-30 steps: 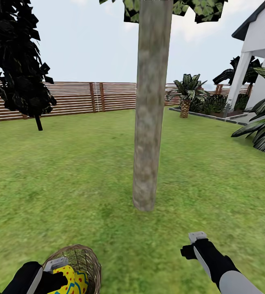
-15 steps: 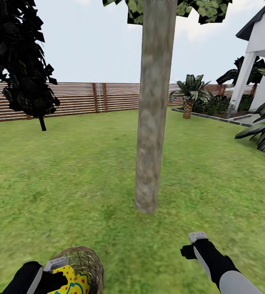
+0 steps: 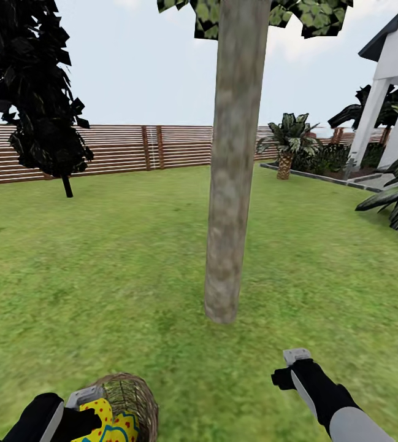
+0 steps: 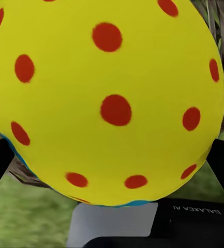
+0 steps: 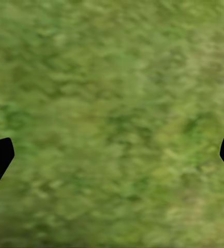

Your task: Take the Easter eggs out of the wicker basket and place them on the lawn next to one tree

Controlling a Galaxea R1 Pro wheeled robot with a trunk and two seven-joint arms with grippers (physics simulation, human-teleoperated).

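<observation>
On the lawn (image 3: 100,264), the left gripper (image 3: 88,414) pinches a yellow Easter egg (image 4: 106,98) dotted red, its fingers pressed to either flank, right beside the wicker basket (image 3: 131,396) at the head view's lower edge. The egg's long axis seems to run along the fingers, though the close view blurs this. The right gripper (image 3: 287,368) hovers spread over bare grass, near the upright tree (image 3: 229,184).

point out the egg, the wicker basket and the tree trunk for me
Easter egg (image 4: 106,98): left wrist view, on its yellow red-dotted shell.
wicker basket (image 3: 134,396): head view, on the woven rim beside the egg.
tree (image 3: 229,184): head view, on the middle of the grey-brown trunk.
</observation>
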